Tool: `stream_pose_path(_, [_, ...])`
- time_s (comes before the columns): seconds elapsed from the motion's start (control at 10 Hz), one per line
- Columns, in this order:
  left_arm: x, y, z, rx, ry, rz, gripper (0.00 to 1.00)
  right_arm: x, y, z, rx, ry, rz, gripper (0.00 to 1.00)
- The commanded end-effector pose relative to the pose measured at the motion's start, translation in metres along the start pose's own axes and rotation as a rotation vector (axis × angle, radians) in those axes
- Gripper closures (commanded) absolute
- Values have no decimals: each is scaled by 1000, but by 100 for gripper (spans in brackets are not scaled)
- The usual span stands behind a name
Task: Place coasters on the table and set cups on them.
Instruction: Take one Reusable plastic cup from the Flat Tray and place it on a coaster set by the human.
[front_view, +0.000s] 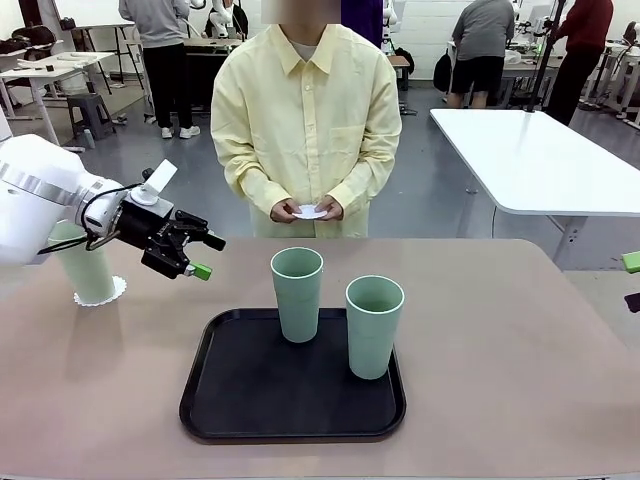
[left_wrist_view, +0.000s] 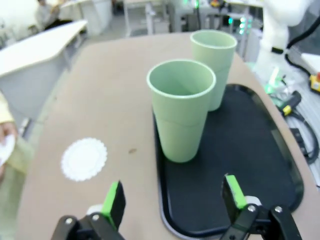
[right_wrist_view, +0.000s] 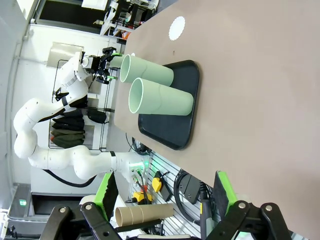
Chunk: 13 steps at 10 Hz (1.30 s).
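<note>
Two mint-green cups (front_view: 297, 293) (front_view: 373, 325) stand upright on a black tray (front_view: 250, 400). Another cup (front_view: 90, 272) stands on a coaster (front_view: 112, 294) at the table's (front_view: 500, 350) left, partly behind my left arm. My left gripper (front_view: 192, 256) hovers open and empty left of the tray. In its wrist view the gripper (left_wrist_view: 173, 195) faces the nearer cup (left_wrist_view: 180, 110), and a bare coaster (left_wrist_view: 84, 159) lies on the table beside the tray (left_wrist_view: 250, 150). The person holds a coaster (front_view: 311, 212) in both hands. My right gripper (right_wrist_view: 165, 192) is open, at the table's right edge (front_view: 634, 282).
The person stands at the far side, close to the table's edge. A white table (front_view: 540, 150) stands behind at the right. In the right wrist view, the cups (right_wrist_view: 160, 100), tray (right_wrist_view: 170, 120) and bare coaster (right_wrist_view: 176, 28) lie beyond wide bare tabletop.
</note>
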<state>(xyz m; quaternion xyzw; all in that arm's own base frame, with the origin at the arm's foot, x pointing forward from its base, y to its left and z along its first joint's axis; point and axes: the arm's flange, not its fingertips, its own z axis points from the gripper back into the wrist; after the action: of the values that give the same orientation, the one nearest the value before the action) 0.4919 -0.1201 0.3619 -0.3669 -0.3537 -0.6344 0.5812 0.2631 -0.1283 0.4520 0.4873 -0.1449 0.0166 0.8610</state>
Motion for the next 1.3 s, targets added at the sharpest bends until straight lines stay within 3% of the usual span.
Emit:
stream_pose_path(0.0, [14, 2, 9, -5, 52, -49, 0, 0, 0, 0, 16, 1, 13, 0])
stream_pose_path(0.7, [13, 3, 7, -6, 30, -46, 0, 0, 0, 0, 16, 1, 13, 0])
stream_pose_path(1.2, [-14, -6, -32, -64, 1, -31, 0, 0, 0, 0, 16, 1, 13, 0])
